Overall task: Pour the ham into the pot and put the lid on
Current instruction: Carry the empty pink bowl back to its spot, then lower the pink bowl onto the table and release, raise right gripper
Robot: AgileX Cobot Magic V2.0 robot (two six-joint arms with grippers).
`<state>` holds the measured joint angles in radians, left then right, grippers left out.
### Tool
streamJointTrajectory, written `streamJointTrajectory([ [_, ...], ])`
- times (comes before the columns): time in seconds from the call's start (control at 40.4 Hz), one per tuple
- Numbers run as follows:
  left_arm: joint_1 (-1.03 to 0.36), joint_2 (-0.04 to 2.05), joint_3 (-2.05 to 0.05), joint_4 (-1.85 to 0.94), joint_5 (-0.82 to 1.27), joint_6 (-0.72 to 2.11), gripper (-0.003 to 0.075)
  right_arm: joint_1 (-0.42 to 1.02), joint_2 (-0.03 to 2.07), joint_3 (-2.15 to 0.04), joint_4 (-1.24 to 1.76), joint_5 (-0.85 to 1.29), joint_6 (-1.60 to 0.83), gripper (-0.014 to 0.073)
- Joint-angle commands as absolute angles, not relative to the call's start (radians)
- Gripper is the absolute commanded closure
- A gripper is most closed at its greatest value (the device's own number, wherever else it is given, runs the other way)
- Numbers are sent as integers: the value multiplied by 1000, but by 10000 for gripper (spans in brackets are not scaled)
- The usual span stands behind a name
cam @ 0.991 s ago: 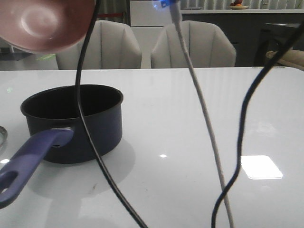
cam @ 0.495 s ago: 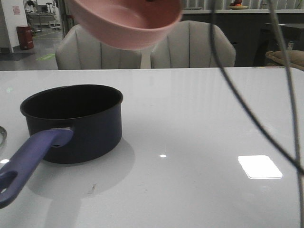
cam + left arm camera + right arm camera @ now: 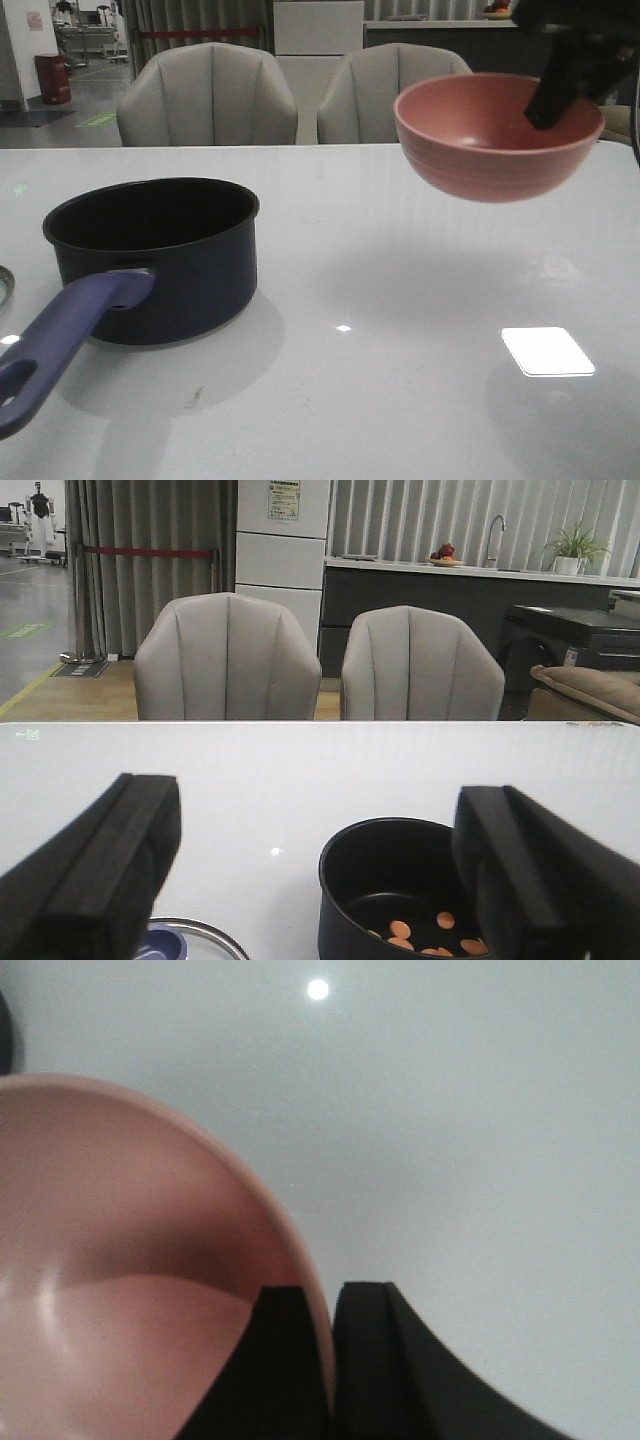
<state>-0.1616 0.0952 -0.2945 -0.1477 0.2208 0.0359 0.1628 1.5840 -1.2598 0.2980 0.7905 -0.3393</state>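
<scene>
front view: pot [image 3: 160,255] handle points toward the camera.

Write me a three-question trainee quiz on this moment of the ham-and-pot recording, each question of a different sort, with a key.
1. True or false: the ham lies inside the pot.
2. Which gripper holds the pink bowl? A) left B) right C) neither
3. Fill in: the left gripper is ____, holding nothing, with the lid below it on the table.

Key:
1. True: orange slices show on the pot's floor in the left wrist view.
2. B: the right gripper pinches the bowl's rim, one finger inside and one outside, with the bowl in the air to the right of the pot.
3. open
</scene>
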Motion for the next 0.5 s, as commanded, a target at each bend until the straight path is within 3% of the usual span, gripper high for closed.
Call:
streamJointTrajectory([
  [0.0, -168, 106, -321, -160, 142, 36, 115, 136, 1594, -1294, 308, 759, -324, 459],
  [0.471, -168, 106, -321, -160, 142, 36, 115, 106, 1786, -1294, 316, 667, -313, 447],
])
